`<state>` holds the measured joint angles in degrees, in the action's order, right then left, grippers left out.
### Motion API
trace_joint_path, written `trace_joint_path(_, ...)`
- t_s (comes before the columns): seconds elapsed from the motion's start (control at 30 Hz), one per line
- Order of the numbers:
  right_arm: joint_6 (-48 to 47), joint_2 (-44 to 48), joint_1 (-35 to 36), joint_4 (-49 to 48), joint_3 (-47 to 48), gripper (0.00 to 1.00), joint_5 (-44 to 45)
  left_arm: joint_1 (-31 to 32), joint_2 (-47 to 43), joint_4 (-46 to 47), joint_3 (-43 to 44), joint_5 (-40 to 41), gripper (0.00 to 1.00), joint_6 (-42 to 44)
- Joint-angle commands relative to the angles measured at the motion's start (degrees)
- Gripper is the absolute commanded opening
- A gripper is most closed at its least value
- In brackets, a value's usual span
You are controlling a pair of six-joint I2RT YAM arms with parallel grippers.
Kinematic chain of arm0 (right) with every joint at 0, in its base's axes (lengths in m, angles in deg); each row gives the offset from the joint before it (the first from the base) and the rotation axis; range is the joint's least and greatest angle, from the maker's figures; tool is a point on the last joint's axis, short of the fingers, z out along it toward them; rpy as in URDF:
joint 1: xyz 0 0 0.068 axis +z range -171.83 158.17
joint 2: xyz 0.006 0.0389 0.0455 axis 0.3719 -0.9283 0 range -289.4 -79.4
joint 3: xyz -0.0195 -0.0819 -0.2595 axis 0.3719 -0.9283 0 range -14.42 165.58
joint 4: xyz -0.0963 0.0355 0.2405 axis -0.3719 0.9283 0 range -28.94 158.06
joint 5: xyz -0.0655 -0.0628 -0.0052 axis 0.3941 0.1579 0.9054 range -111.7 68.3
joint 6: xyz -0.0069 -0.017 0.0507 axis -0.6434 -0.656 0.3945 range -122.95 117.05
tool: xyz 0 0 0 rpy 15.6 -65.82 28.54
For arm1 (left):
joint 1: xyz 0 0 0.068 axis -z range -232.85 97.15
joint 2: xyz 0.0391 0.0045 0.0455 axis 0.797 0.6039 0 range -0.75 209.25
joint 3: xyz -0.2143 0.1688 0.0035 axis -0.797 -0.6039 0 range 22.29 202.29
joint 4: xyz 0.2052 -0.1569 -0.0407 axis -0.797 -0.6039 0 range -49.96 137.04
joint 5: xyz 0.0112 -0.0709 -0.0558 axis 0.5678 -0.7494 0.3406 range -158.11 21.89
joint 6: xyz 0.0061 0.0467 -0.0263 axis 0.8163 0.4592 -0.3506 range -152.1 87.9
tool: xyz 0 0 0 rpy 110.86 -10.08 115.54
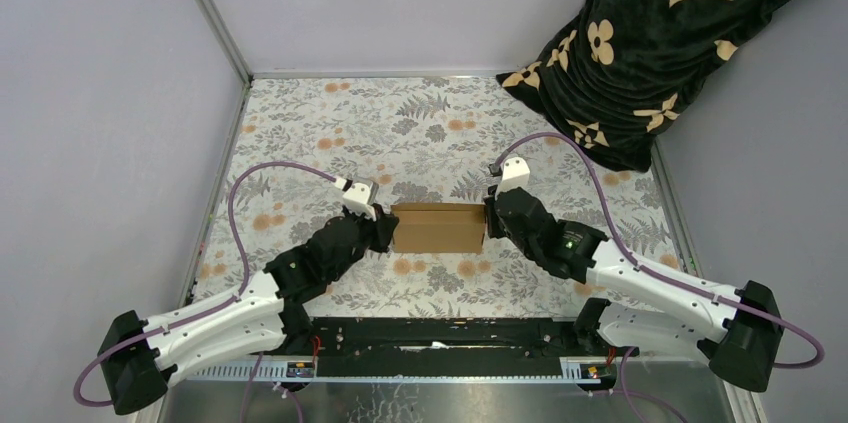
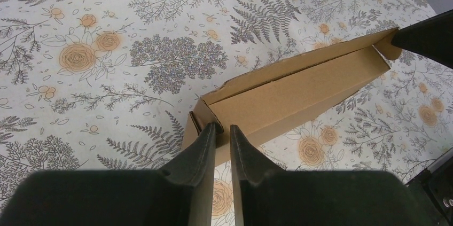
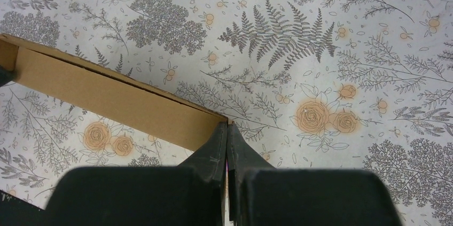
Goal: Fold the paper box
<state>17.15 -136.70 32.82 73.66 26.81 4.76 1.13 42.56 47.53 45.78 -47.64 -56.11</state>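
Note:
The paper box (image 1: 437, 228) is a small, flat, brown cardboard rectangle held up above the floral cloth in the middle of the table, between the two arms. My left gripper (image 1: 385, 228) is at its left end. In the left wrist view the box (image 2: 299, 92) runs away to the upper right, and the left gripper (image 2: 221, 128) stands narrowly open, its tips against the end flap with its cardboard between them. My right gripper (image 1: 489, 221) is at the right end. In the right wrist view the right gripper (image 3: 228, 124) is shut, its tips touching the corner of the box (image 3: 117, 103).
A black cloth with beige flower prints (image 1: 650, 43) is heaped at the back right corner. Grey walls close the left, back and right sides. A black rail (image 1: 430, 338) runs along the near edge between the arm bases.

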Motion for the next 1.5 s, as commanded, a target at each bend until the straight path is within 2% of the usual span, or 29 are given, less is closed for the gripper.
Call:
trace_joint_path(0.0, 2.84, -1.38, 1.69, 2.59, 1.52, 0.00, 1.73, 1.12, -0.49, 2.33, -1.10, -0.55, 0.21, -1.25)
trace_joint_path(1.07, 12.17, -3.61, 5.37, 4.35, 2.76, 0.00, 5.66, 2.81, -3.19, 1.01, -2.66, 0.02, 0.21, -2.44)
trace_joint_path(1.47, 12.82, -3.87, 6.17, 4.19, 2.71, 0.00, 6.46, 2.89, -3.08, 0.85, -2.70, 0.28, 0.21, -2.32)
